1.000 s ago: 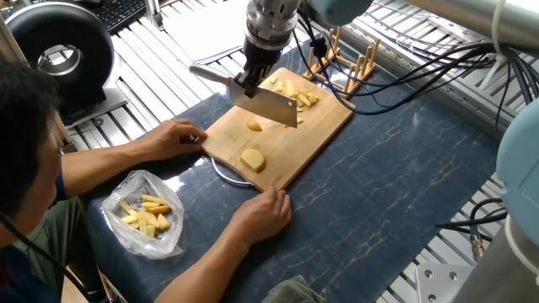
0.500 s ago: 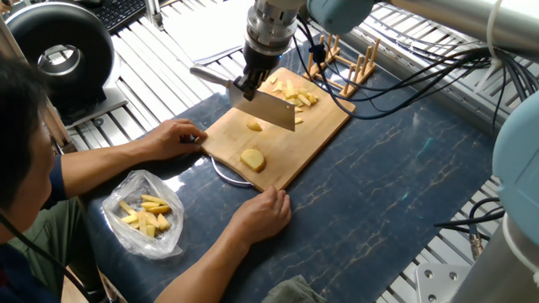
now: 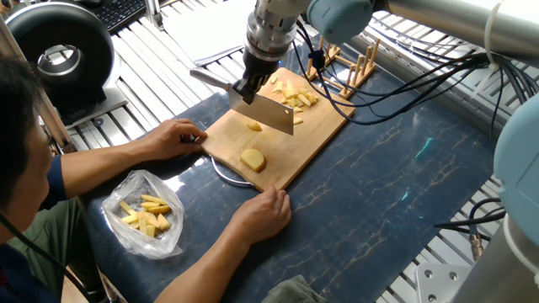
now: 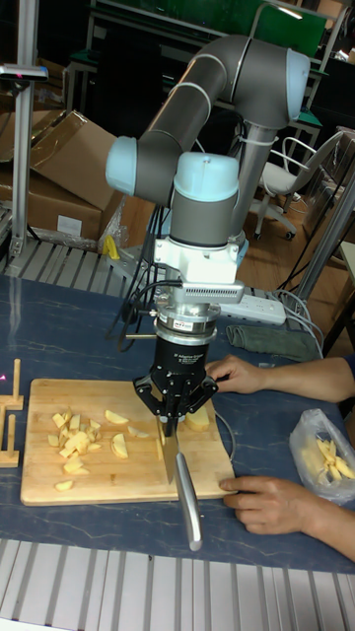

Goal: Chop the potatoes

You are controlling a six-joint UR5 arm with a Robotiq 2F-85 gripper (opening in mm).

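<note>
Two potato pieces (image 3: 253,159) lie below the cleaver (image 3: 268,112) pinched in the tool (image 3: 249,84), so the next chop, mid-task, calls for lowering onto the nearer chunk.

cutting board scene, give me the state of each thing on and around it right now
gripper: shut on the knife
knife: held over the board, handle pointing sideways from the person
cutting board: flat, steadied by two hands
potatoes: one large chunk uncut, one small piece near the blade, cut pile at far end
plastic bag: open, holding yellow pieces
</note>
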